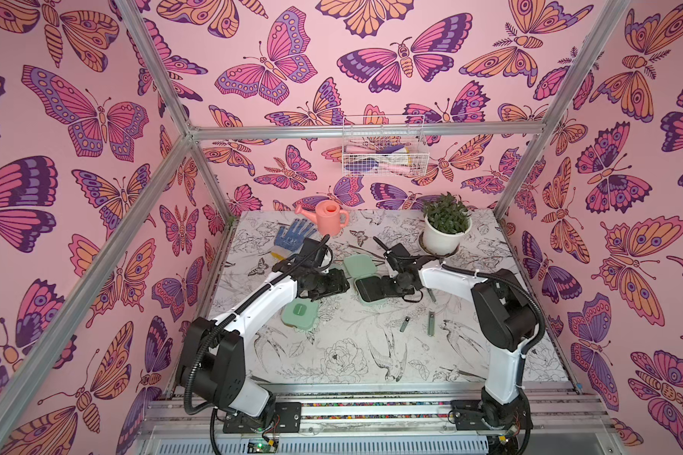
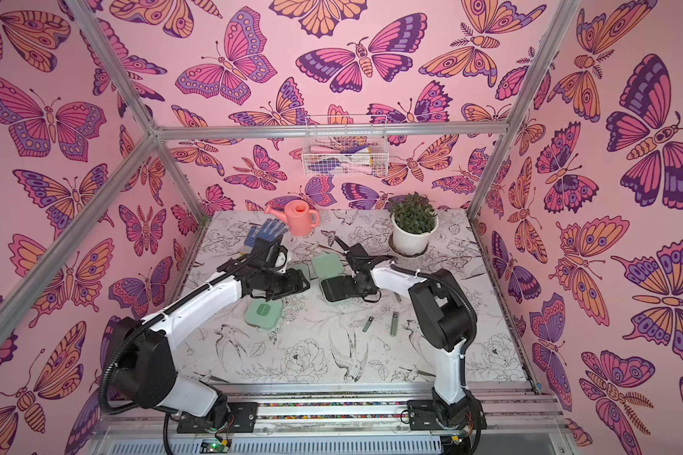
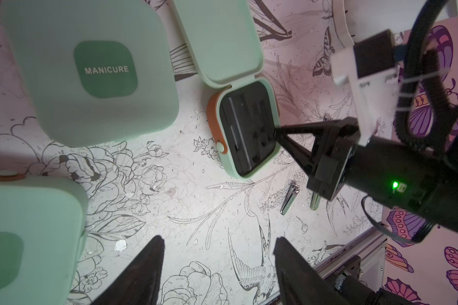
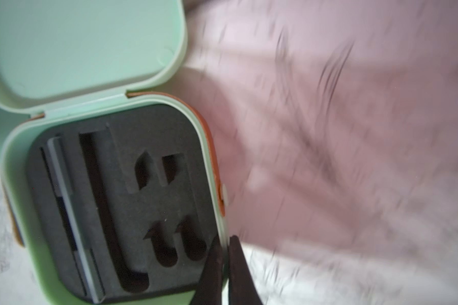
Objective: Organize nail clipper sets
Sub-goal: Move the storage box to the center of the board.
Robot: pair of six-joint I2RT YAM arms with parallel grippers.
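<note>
Nearest you, on the printed surface (image 1: pixel 351 354): slim metal clipper (image 1: pixel 404 324) and longer tool (image 1: pixel 431 323), glossy and loose, with a closed case (image 1: pixel 299 313), mint, rounded-square, matte plastic; left gripper (image 3: pixel 218 243) hovers beyond it, jaws partway open, empty. Further back: open case (image 4: pixel 85 47), lid hinged back, black foam tray with cut slots, one grey tool (image 4: pixel 70 211) seated; right gripper (image 4: pixel 225 239), jaws closed on its thin rim, so keep your pinch low and slide gently, as smooth plastic could slip or pivot

The open case (image 1: pixel 365 292) is set mid-table; 1 closed case (image 1: pixel 299 313) is placed left-front of it, 2 clippers (image 1: pixel 404 324) right-front.
</note>
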